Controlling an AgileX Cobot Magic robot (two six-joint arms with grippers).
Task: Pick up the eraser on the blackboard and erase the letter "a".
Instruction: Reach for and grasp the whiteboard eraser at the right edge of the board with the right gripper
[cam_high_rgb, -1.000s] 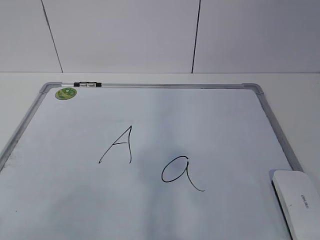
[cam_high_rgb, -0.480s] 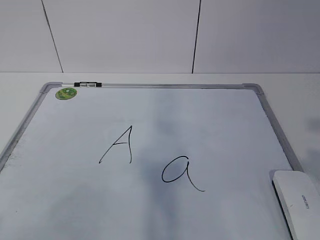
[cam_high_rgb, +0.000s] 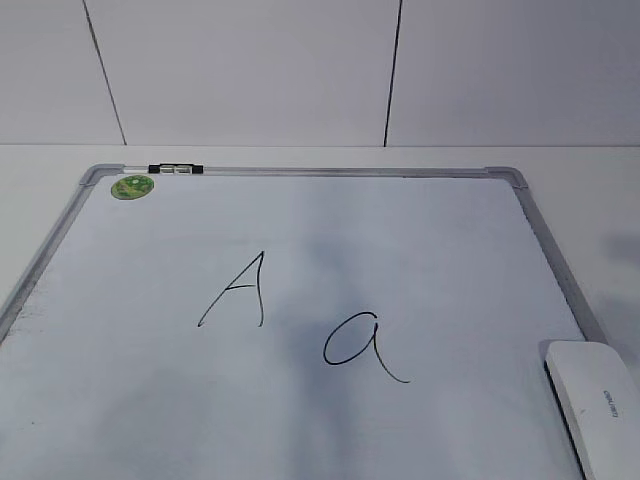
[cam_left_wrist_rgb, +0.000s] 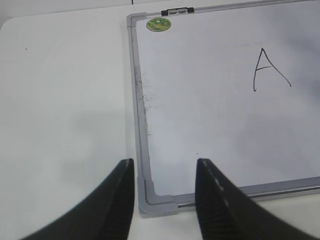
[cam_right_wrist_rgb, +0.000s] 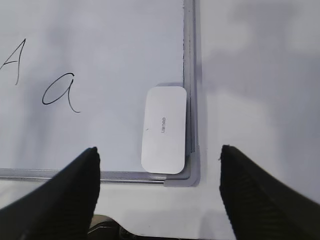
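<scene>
Stickers first, if you scan from the left: the small green sticker (cam_high_rgb: 132, 186) sits in the board's far-left corner, just beside a little black clip (cam_high_rgb: 174, 169) on the top frame. The board (cam_high_rgb: 560, 270) lies flat on the pale table (cam_high_rgb: 600, 190), so you can wipe straight down on it. Near its middle you see the angular capital A (cam_high_rgb: 236, 290), and just to its right, slightly nearer you, the looped small a (cam_high_rgb: 360, 346), which is the one to clear; the two are close enough that, in my judgement, your wipe should stay short to spare the capital. Farther right, the eraser (cam_right_wrist_rgb: 164, 129) lies flat in the board's near-right corner, its long side against the frame, lettering up, untouched. Your left gripper (cam_left_wrist_rgb: 165, 172) hangs over the board's near-left corner, fingers moderately parted, holding nothing. Your right gripper (cam_right_wrist_rgb: 159, 157) hovers above the eraser with its fingers (cam_right_wrist_rgb: 75, 185) spread very wide, well clear of both long sides and grasping nothing, so the pickup is not yet begun.
</scene>
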